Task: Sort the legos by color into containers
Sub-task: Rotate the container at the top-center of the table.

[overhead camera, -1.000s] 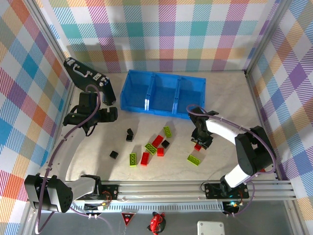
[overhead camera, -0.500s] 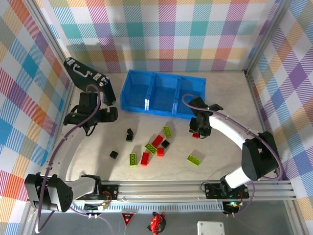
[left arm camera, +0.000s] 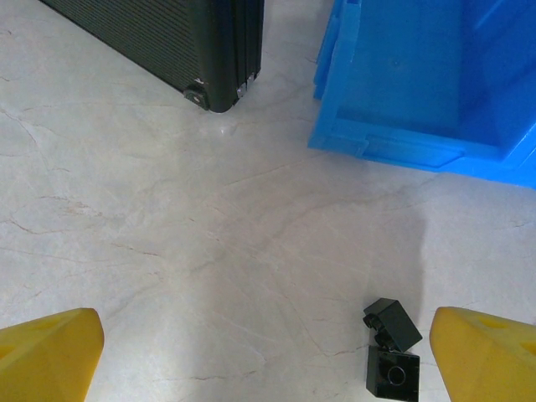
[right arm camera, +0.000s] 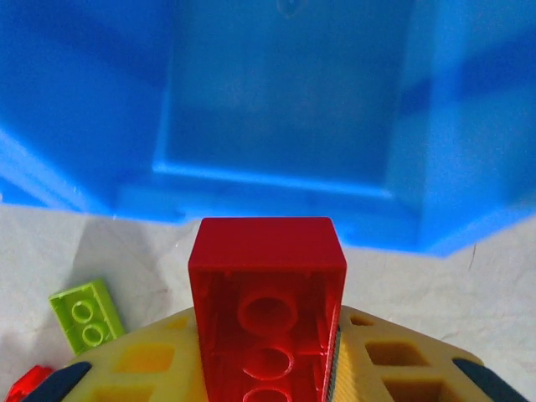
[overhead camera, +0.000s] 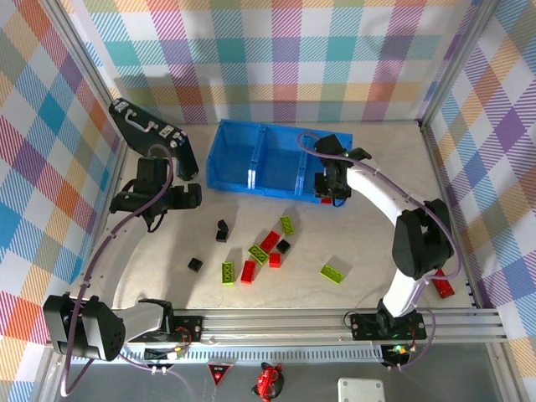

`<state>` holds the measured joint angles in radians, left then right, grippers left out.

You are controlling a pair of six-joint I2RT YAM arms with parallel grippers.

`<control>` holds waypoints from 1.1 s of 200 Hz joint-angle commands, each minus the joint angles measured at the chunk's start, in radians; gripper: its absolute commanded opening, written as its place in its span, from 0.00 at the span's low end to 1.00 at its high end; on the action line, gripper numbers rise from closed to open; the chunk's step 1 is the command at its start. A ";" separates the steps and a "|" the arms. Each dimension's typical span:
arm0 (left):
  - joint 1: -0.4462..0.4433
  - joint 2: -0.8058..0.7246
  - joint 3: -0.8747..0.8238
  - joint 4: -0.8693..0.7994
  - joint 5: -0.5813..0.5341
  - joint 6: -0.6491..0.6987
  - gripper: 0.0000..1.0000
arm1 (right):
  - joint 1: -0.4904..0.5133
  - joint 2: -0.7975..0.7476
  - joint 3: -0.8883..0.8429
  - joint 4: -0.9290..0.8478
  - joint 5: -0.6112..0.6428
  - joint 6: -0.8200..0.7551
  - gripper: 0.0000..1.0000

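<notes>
My right gripper (overhead camera: 328, 191) is shut on a red lego (right arm camera: 266, 310), held at the front wall of the right compartment of the blue tray (overhead camera: 251, 176). In the right wrist view the compartment's floor (right arm camera: 276, 109) lies just ahead, with nothing in it. Red, lime-green and black legos lie scattered mid-table, among them a green one (overhead camera: 333, 273) and a red one (overhead camera: 248, 271). My left gripper (overhead camera: 191, 197) is open over bare table, its yellow fingertips (left arm camera: 46, 347) wide apart. Two black legos (left arm camera: 392, 322) rest just inside its right finger.
A black case (overhead camera: 155, 138) leans at the back left, its corner (left arm camera: 218, 92) close to the tray's left wall (left arm camera: 402, 142). A red object (overhead camera: 442, 287) lies by the right frame rail. Checked walls enclose the table.
My right gripper has lifted the red lego from the front-right table and carried it back to the tray's right compartment. The left arm has not moved.
</notes>
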<state>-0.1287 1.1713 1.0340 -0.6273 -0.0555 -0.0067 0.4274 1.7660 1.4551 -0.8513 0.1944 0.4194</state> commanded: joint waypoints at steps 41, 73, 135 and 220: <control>-0.006 -0.003 -0.015 -0.018 -0.029 0.003 1.00 | -0.068 0.114 0.125 -0.100 0.104 -0.176 0.33; -0.007 -0.001 -0.015 -0.030 -0.030 0.002 1.00 | -0.105 0.129 0.134 -0.100 0.168 -0.228 0.34; -0.006 0.009 -0.011 -0.032 -0.023 0.007 1.00 | -0.138 0.215 0.215 -0.087 0.304 -0.319 0.33; -0.007 0.020 -0.007 -0.034 -0.024 0.008 1.00 | -0.142 0.400 0.510 -0.130 0.005 -0.257 0.34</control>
<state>-0.1287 1.1889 1.0290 -0.6308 -0.0727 -0.0063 0.2871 2.1025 1.8847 -0.9524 0.3035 0.1345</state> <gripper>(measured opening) 0.997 0.337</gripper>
